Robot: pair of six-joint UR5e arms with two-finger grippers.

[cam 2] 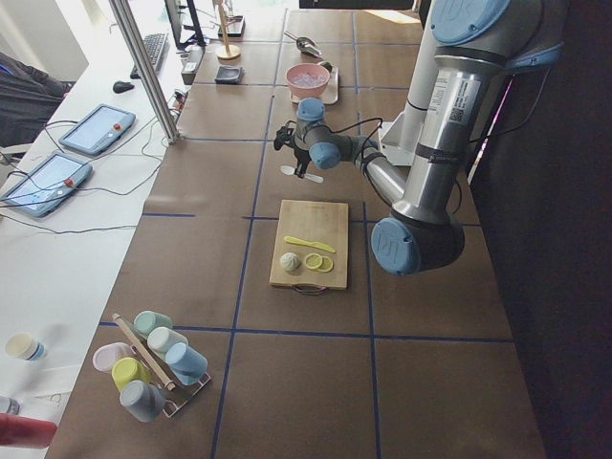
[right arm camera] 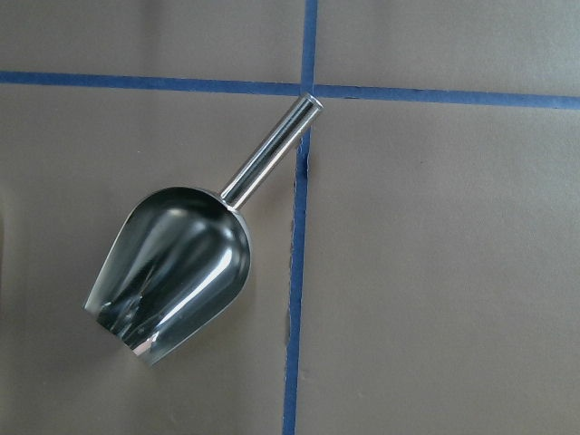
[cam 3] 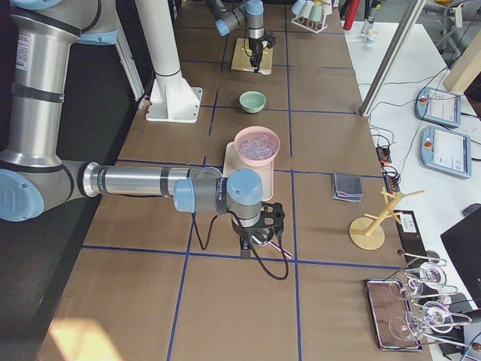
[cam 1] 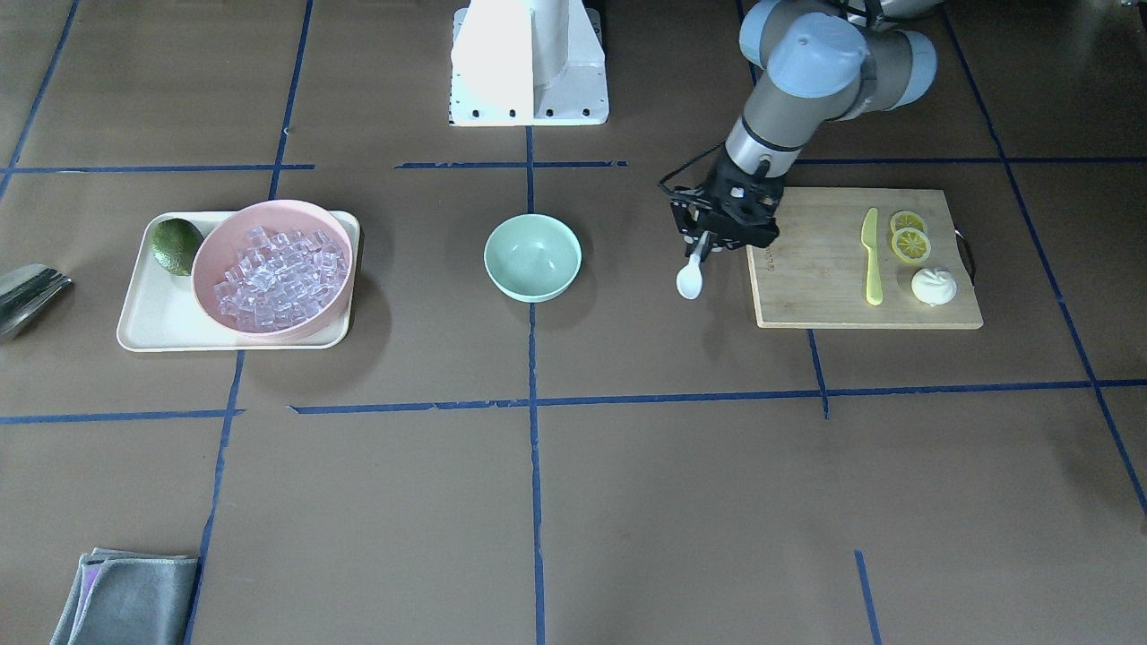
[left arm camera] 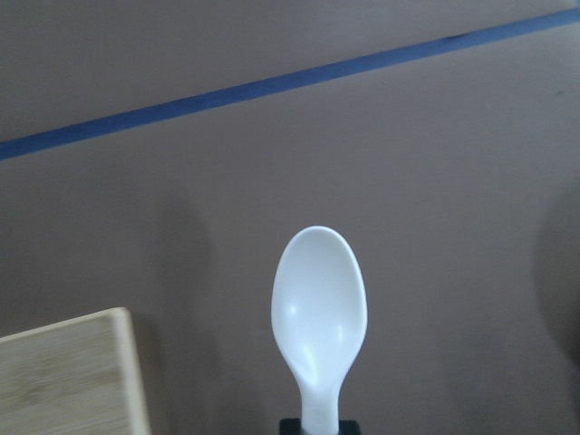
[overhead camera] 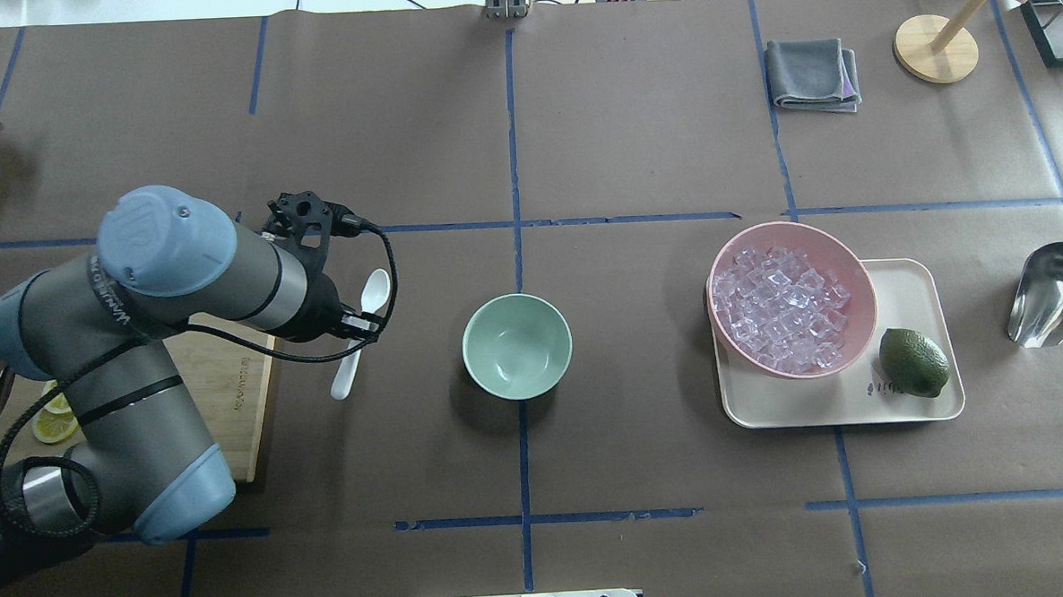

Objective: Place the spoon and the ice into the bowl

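- Where the left gripper (cam 1: pixel 706 244) is seen in the front-facing view, its fingers are closed tight on the slim handle of the spoon (cam 1: pixel 690 279), which is gripped partway along. The oval scoop is left sticking out in front and the handle's tail behind.
- The spoon is held over the brown table covering, just beside the edge of the cutting board (cam 1: pixel 806 300) and apart from the bowl (cam 1: pixel 532 257). In the left wrist view its hollow is turned upward.
- On the cutting board a yellow-green knife (cam 1: pixel 871 255), two lemon slices (cam 1: pixel 909 237) and a white bun (cam 1: pixel 934 287) are laid out, well clear of the gripper.
- The mint-green bowl is set at the table's middle on a blue tape line, and nothing is seen inside it.
- Further along, the ice (cam 1: pixel 280 278) is heaped in a pink bowl (cam 1: pixel 211 253) that is set on a cream tray (cam 1: pixel 143 333). A dark green fruit (cam 1: pixel 176 245) is placed on the tray, touching the pink bowl's side.
- Beyond the tray a metal scoop (right arm camera: pixel 172 272) is laid on its side on the table, empty, directly under the right wrist camera.
- The right gripper (cam 3: pixel 257 232) is shown only in the right side view, above that scoop. It is fully open.
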